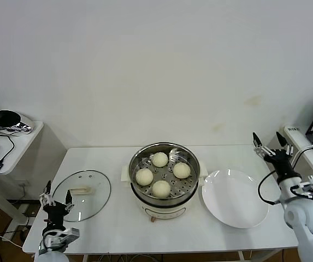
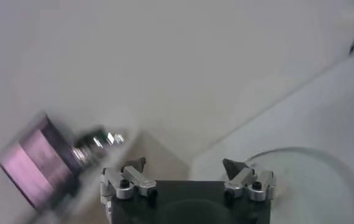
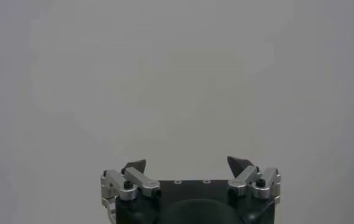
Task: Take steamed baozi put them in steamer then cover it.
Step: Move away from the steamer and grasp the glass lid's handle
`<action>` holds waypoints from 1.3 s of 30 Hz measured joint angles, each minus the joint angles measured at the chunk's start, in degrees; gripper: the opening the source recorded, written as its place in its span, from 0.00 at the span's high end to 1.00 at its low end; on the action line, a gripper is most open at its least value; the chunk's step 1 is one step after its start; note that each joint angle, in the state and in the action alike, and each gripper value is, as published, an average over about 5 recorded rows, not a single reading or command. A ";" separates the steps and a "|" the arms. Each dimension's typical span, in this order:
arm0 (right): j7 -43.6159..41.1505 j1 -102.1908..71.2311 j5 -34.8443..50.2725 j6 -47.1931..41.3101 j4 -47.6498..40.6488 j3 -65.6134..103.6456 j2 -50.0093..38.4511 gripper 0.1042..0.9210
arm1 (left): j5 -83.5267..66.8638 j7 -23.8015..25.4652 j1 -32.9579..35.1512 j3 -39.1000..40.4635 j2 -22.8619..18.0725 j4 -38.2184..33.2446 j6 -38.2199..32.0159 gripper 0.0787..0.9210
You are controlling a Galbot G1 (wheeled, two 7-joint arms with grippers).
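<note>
Sitting at the centre of the white counter (image 1: 118,240), the steamer (image 1: 165,176) holds four buns (image 1: 160,174) on its perforated tray, arranged in a diamond. The pot is uncovered. The glass lid (image 1: 83,188) lies flat on the counter to the left of the steamer, near but not touching it. An empty white plate (image 1: 235,198) rests just beside the steamer on the right.

In the lower left of the frame, the left gripper (image 1: 55,197) points upward at the counter's edge, its fingers spread apart and holding nothing. At the right edge of the frame, the right gripper (image 1: 269,143) also points upward beyond the plate, fingers spread wide and empty.
</note>
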 measured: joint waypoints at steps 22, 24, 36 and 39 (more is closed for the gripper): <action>0.82 -6.88 0.14 1.37 1.19 2.65 1.02 0.12 | 18.27 1.93 -6.05 5.72 9.43 13.82 -4.88 0.12; 0.83 -7.23 0.07 1.47 1.29 2.83 1.06 0.12 | 18.29 2.76 -6.67 5.82 9.56 14.42 -4.93 0.12; 0.76 -8.36 -0.02 1.68 1.47 3.22 1.36 0.12 | 18.81 3.26 -10.25 6.18 8.95 18.19 -2.65 0.12; 0.77 -8.45 -0.11 1.68 1.58 3.20 1.40 0.12 | 18.93 2.91 -11.09 6.42 8.68 19.03 -2.37 0.12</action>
